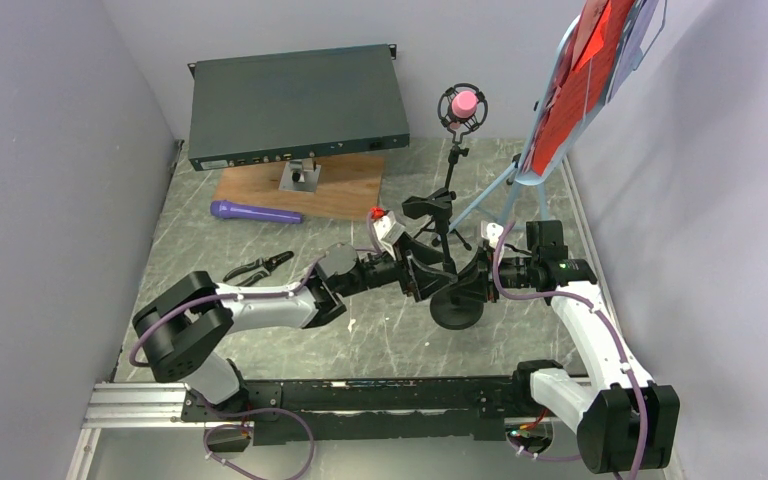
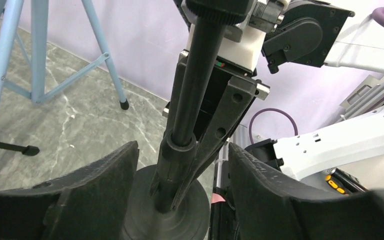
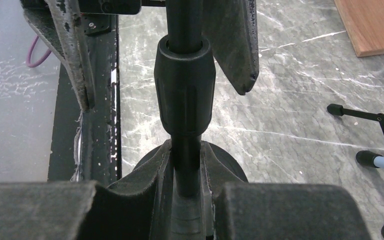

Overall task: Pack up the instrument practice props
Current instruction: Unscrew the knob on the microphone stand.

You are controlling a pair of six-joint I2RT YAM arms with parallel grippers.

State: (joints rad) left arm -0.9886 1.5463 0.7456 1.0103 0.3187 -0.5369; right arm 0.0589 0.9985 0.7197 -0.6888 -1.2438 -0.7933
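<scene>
**Packing Status: Early Stage**

Near centre, the right gripper was clamped on the pole of the upright black round-base mic holder. The left gripper stood wide around it, not touching. Farther back, the purple microphone lay loose, the pink microphone sat in its tripod holder, and red sheets rested on the blue music tripod. Nothing appeared packed.
</scene>
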